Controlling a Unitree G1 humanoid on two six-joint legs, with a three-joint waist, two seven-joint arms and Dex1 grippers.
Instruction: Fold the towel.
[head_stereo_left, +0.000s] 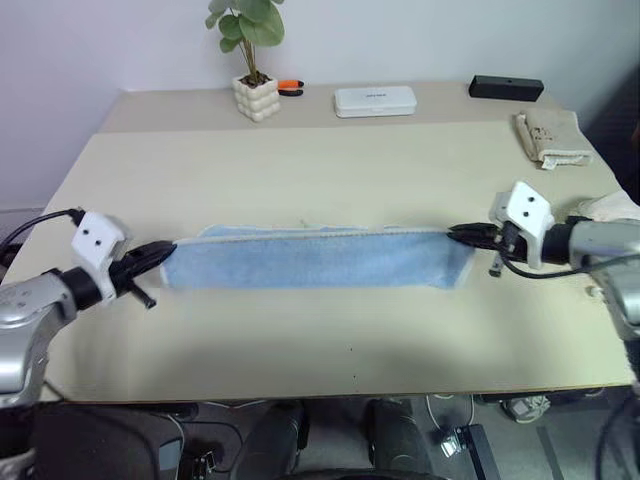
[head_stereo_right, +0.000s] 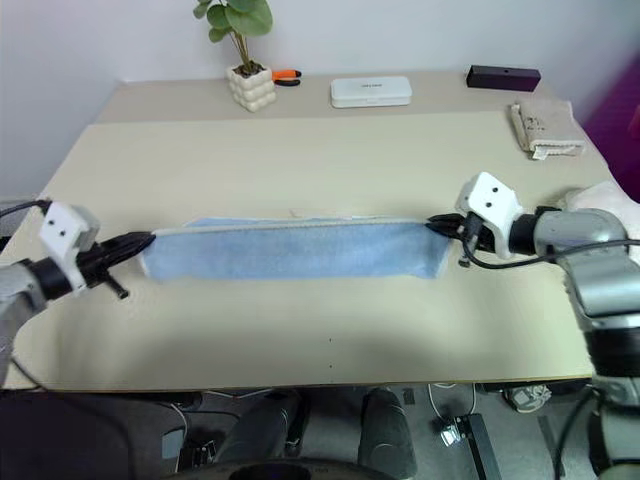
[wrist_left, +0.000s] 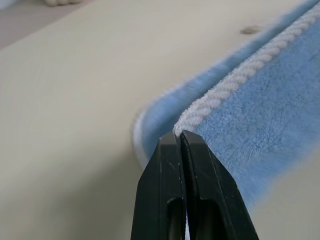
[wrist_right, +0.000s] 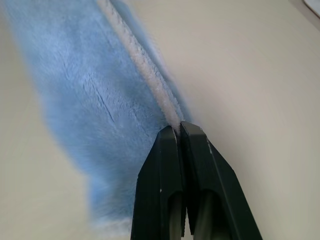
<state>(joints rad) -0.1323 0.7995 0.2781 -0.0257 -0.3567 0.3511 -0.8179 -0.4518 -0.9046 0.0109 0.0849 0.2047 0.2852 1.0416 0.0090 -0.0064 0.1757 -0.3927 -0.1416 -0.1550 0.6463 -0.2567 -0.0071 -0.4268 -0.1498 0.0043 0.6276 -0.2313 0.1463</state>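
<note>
One light blue towel on one table, two grippers, left and right, jaws clamped on its ends.

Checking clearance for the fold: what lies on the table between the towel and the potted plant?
Nothing: in the left eye view, bare table separates the towel from the potted plant.

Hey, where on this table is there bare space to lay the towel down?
Widest bare stretch: between the towel and the back row, plant pot, white box, black box. A narrower bare strip runs between the towel and the table's near edge. Crowded: the far right corner with the beige folded cloth, and the towel's ends, pinched by the left gripper and right gripper.
</note>
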